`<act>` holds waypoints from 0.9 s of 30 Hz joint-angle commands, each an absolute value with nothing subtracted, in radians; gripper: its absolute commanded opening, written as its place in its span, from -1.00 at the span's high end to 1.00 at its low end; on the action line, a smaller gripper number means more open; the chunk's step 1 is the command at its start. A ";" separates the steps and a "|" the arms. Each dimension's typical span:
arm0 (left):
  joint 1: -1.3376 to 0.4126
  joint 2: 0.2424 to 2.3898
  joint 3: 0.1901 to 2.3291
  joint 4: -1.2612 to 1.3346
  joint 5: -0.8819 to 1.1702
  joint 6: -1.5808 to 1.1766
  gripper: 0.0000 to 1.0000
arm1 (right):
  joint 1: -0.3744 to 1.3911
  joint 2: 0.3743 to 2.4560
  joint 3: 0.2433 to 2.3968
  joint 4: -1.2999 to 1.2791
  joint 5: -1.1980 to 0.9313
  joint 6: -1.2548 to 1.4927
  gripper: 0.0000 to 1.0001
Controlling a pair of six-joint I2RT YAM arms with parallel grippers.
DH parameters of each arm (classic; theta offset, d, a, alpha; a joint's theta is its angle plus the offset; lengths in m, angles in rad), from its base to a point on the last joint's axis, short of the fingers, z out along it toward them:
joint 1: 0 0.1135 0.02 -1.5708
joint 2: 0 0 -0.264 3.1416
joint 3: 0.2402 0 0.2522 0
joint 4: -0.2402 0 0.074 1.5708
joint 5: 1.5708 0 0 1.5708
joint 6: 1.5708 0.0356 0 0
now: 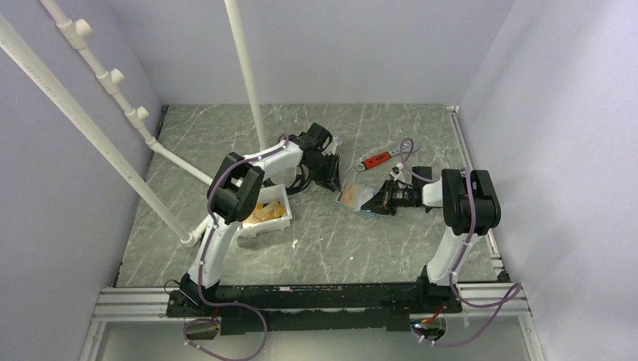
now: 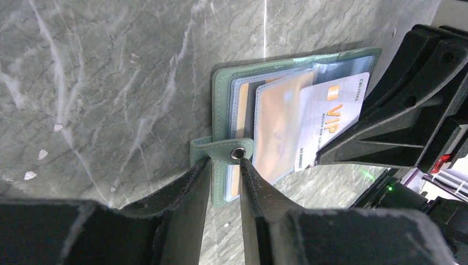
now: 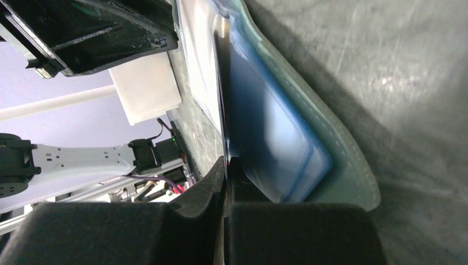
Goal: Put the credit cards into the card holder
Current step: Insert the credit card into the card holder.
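Card holder (image 2: pixel 223 99) lies open on marble table (image 2: pixel 110 83). Left gripper (image 2: pixel 225 165) sits part open at its edge by snap tab (image 2: pixel 221 150). Right gripper (image 3: pixel 226 165), fingers pressed together, nips white VIP card (image 2: pixel 331 121) lying across the pockets.

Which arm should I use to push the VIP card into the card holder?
Right. The right gripper has its jaws shut on the VIP card, which lies partly over the open card holder. The left gripper is part open by the snap tab, with no card in it, so it should probably stay put.
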State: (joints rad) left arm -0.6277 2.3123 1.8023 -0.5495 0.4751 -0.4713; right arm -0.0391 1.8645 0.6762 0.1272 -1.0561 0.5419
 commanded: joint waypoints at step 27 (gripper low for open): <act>-0.603 2.294 1.642 -0.408 0.542 -0.547 0.47 | 0.051 1.621 0.649 -0.068 -0.593 0.502 0.11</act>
